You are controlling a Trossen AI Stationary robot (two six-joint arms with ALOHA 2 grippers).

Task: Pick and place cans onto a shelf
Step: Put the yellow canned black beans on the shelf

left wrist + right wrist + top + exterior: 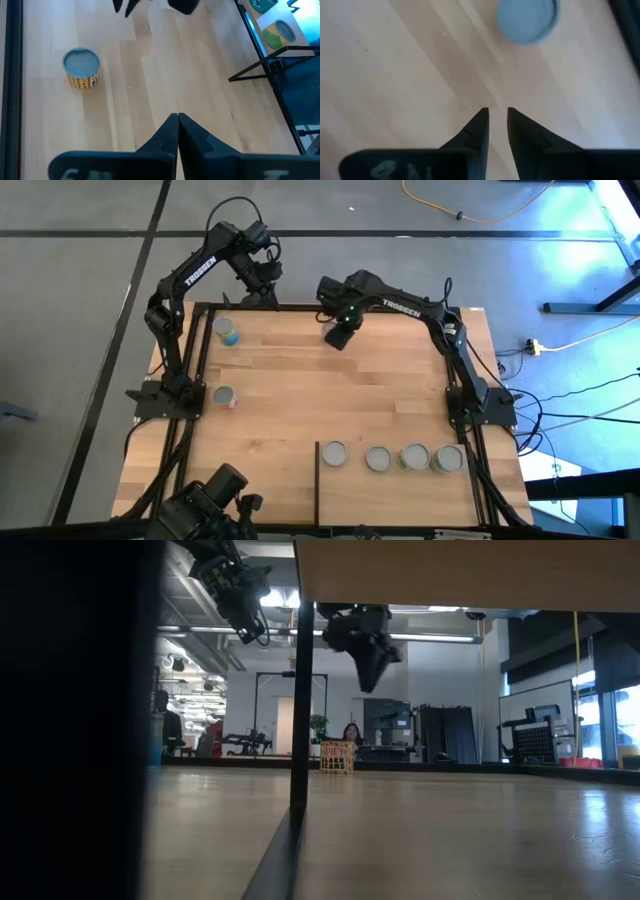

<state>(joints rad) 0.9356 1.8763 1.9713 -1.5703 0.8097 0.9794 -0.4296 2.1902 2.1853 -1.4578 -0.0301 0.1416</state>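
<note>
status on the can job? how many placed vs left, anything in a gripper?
Done: four silver-topped cans sit in a row on the pale wood shelf. In hand: nothing; the right gripper hangs open and empty near a can on the table, the left gripper is shut and empty at the far edge. Left: the blue-labelled can, the small red-labelled can and the can near the right gripper on the striped tabletop.
</note>
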